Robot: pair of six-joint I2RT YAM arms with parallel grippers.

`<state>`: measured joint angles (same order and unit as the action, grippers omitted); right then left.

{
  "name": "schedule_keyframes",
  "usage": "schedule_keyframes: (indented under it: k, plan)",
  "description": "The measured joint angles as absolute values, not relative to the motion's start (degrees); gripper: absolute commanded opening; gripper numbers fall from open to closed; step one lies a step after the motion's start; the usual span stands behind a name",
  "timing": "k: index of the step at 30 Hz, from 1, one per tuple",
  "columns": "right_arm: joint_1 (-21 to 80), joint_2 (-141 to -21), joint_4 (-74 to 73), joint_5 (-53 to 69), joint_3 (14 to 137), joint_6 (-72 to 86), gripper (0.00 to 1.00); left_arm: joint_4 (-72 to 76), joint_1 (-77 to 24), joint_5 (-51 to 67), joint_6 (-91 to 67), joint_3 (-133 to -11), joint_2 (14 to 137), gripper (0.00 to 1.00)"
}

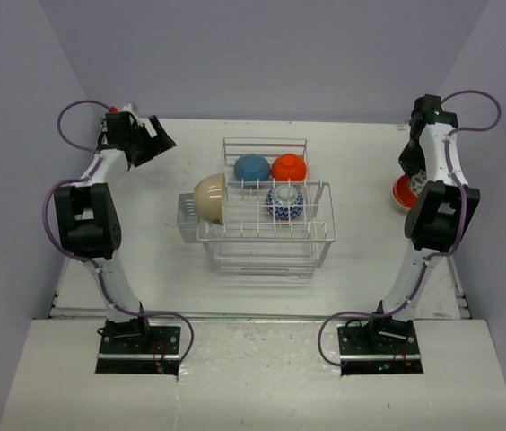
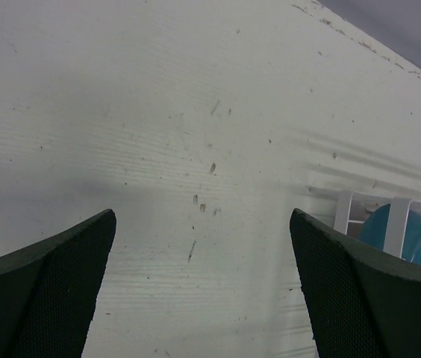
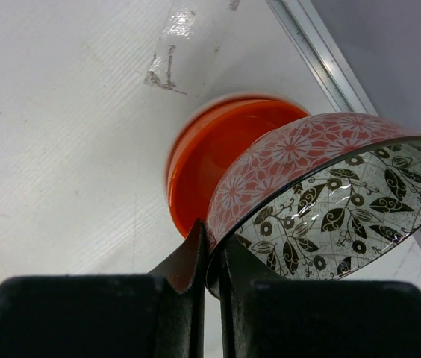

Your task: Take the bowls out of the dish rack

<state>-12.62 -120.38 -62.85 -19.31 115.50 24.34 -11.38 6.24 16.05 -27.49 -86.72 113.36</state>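
Your left claw (image 2: pixel 203 224) hangs wide open and empty over the worktop's (image 1: pixel 136 251) far left corner. At the worktop's middle, the dish rack (image 1: pixel 266 238) holds 4 bowls: a cream bowl (image 1: pixel 210 198) tipped on its side at the left end, a blue bowl (image 1: pixel 251 167) and an orange bowl (image 1: pixel 288 167) at the far side, and a blue-and-white bowl (image 1: pixel 284 202) nearer. By the right edge, your right claw (image 3: pixel 212 253) is pinched tight on the rim of a pink flowered bowl (image 3: pixel 300 149), over a second orange bowl (image 3: pixel 203 164) on the worktop.
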Motion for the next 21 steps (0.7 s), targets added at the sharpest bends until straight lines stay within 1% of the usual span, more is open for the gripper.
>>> schedule_keyframes:
  k: [21]
  plan:
    - [-11.7, -123.0, -58.8, -13.5, 112.6, 24.4, 0.00, -11.7, 6.2, 15.5, -27.5, -88.1, 113.7, 0.98]
